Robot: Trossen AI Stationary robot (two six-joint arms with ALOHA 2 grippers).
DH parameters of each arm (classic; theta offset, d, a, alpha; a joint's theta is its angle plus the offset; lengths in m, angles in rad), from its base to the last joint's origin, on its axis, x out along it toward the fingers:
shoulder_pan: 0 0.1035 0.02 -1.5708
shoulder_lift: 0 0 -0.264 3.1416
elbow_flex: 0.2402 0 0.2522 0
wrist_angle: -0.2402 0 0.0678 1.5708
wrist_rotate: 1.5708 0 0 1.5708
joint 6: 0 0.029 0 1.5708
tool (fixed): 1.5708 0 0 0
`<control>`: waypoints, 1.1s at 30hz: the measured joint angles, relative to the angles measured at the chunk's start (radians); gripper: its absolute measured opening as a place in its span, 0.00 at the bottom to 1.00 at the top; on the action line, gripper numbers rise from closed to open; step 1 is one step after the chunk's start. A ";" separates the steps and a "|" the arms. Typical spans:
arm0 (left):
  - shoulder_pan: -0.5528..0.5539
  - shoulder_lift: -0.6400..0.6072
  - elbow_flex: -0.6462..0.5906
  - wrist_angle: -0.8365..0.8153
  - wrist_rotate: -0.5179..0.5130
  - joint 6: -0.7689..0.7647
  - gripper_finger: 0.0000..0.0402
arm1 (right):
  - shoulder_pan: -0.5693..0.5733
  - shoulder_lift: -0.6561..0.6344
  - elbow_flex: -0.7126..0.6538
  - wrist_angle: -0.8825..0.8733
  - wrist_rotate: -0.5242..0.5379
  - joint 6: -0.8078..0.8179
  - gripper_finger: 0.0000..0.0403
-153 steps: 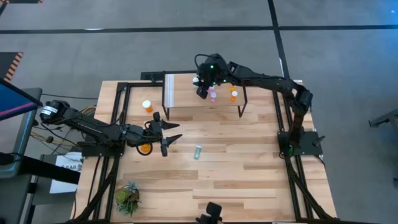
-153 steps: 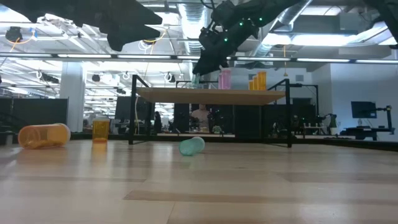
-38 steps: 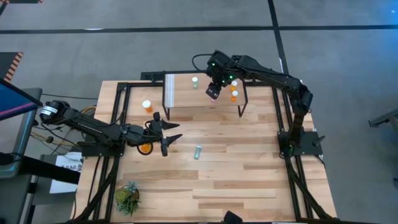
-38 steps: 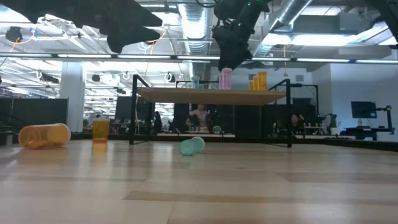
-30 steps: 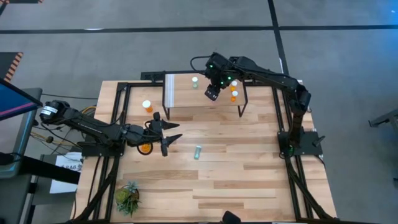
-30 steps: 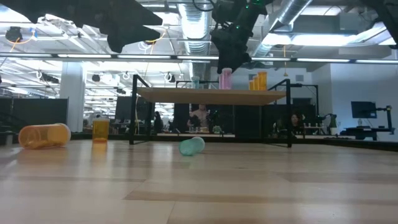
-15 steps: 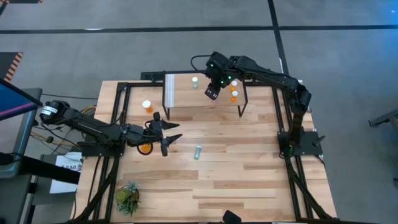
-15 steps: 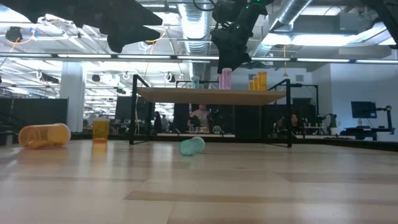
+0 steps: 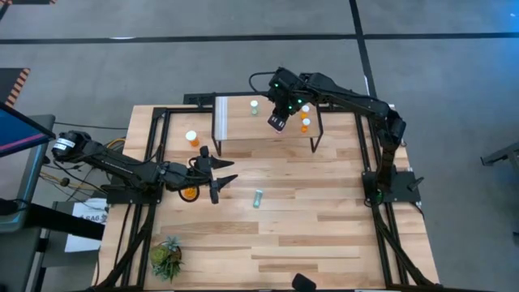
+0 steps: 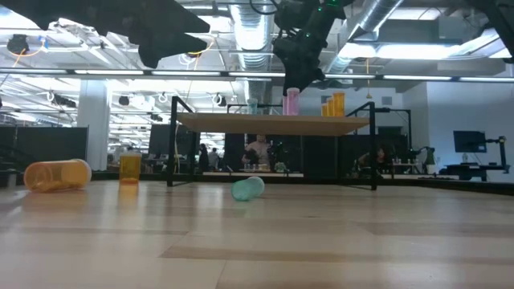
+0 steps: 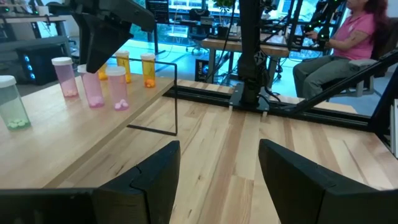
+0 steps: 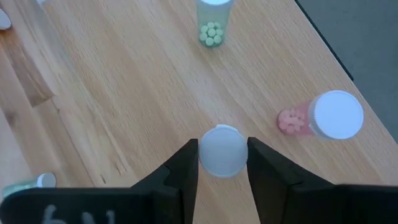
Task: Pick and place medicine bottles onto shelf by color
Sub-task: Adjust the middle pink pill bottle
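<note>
Across the table (image 9: 324, 219), nothing has shifted but the right arm. A few seconds ago it was at the panel end of the shelf (image 9: 243, 128). A teal bottle (image 9: 255, 106) now stands there on its own, and the arm has moved toward the middle of the shelf. The right gripper (image 12: 222, 149) sits straight over a pink bottle (image 10: 291, 102), and over the last second its fingers (image 12: 184, 163) have drawn in against both sides of the white cap. I read that as a grip just taken on a bottle that is already upright on the shelf, so it is probably about to be regrouped with its colour rather than newly delivered.

The left gripper (image 9: 217, 174) has not moved. It hangs over the left side of the table with its fingers spread and empty, just beside the wide orange bottle (image 9: 188, 193) lying on its side.

For room, watch the shelf's far edge first. A second pink bottle (image 12: 323, 115) stands near that edge and close to the one you hold, and the orange bottles (image 9: 305, 124) crowd the right end. The middle of the shelf toward the teal bottle is bare. Lift clear before you slide sideways.

A lying teal bottle (image 9: 258, 198) and an upright orange one (image 9: 192, 139) still wait on the table, well apart.
</note>
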 joint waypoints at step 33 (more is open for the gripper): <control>0.000 0.000 0.000 -0.001 0.000 0.002 0.51 | -0.026 0.002 -0.002 -0.049 0.011 -0.014 0.44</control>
